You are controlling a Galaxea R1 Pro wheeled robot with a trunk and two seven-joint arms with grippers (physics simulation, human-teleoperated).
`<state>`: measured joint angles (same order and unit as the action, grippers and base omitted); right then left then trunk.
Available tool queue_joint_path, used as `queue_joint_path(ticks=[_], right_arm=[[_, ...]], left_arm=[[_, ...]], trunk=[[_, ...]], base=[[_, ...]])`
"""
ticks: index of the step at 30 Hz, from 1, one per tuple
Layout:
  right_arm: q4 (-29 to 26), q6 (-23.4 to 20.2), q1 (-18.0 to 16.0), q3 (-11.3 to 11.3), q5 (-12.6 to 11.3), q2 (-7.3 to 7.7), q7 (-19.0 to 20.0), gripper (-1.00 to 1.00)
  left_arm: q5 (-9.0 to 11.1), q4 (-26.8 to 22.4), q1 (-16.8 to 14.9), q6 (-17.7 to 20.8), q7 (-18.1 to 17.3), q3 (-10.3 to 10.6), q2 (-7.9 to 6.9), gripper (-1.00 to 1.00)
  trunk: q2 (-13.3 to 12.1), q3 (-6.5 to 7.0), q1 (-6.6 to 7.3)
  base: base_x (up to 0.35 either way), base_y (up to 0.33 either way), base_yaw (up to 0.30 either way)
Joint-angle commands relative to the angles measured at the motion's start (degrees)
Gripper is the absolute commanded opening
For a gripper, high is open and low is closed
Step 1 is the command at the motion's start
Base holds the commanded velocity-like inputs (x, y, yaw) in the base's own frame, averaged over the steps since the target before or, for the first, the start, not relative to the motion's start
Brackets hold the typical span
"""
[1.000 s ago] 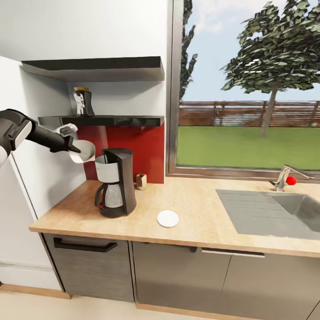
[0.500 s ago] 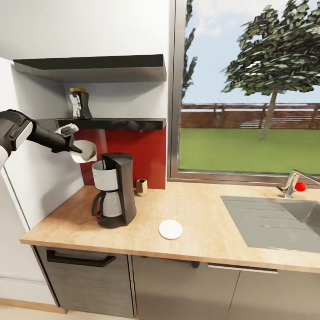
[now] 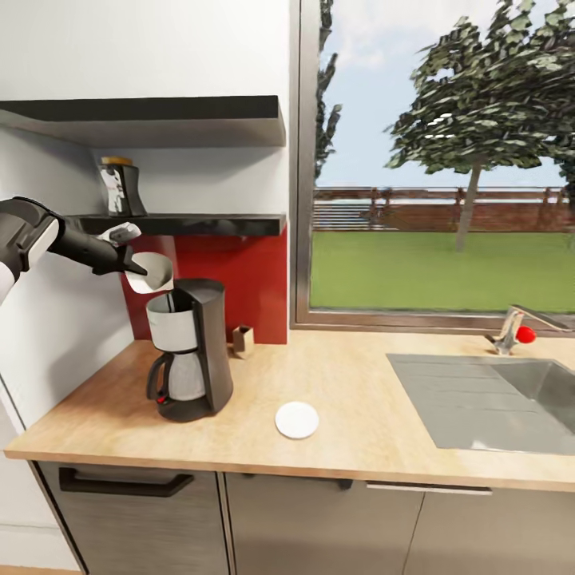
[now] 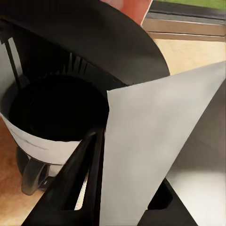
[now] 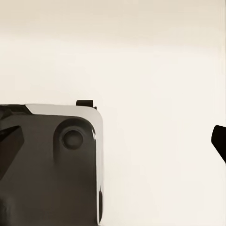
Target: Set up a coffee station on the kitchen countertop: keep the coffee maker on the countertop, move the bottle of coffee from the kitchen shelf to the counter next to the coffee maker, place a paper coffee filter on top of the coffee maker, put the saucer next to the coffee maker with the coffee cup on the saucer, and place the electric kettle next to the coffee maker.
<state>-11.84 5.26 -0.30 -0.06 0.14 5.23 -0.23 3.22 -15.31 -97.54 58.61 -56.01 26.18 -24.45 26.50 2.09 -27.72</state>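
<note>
The kitchen countertop (image 3: pixel 375 407) spans the lower frame, sink (image 3: pixel 495 391) at right. We note the coffee maker (image 3: pixel 190 351) at left centre, the saucer (image 3: pixel 297 420) near it to its right. The bottle of coffee (image 3: pixel 117 187) stands on the shelf (image 3: pixel 184 224), upper left. The left gripper (image 3: pixel 136 267) pinches the paper coffee filter (image 4: pixel 155 150) just above the machine's open top. The right gripper is open and empty.

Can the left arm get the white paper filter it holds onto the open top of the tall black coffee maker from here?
Probably yes: the left end effector holds the white paper filter just above the tall black coffee maker, with nothing between them.
</note>
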Motion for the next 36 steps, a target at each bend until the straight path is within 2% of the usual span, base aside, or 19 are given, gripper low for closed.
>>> queue_joint_path(ticks=[1, 7, 29, 36], right_arm=[[0.1, 0.2, 0.0, 0.1, 0.0, 0.34, 0.0, 1.00], [0.5, 0.2, 0.0, 0.1, 0.2, 1.03, 0.0, 1.00], [1.7, 0.3, 0.0, 0.2, 0.1, 1.18, 0.0, 1.00], [1.7, 0.3, 0.0, 0.2, 0.1, 1.18, 0.0, 1.00]], left_arm=[[0.1, -0.1, 0.0, 0.1, -0.2, 0.4, -0.07, -1.00], [0.0, -0.1, 0.0, 0.1, -0.2, 0.5, -0.07, -1.00], [-0.2, 0.9, 0.0, 0.0, -0.2, 0.9, -0.51, -1.00], [-0.3, 3.2, 0.1, -0.1, -0.2, 1.0, -0.84, -1.00]], trunk=[[0.0, -0.02, -0.04], [0.0, -0.01, -0.04], [0.0, -0.01, -0.04], [0.0, -0.01, -0.04]], base=[[0.258, 0.000, -0.012], [0.234, 0.000, -0.003], [0.004, 0.000, 0.000], [0.000, 0.000, 0.000]])
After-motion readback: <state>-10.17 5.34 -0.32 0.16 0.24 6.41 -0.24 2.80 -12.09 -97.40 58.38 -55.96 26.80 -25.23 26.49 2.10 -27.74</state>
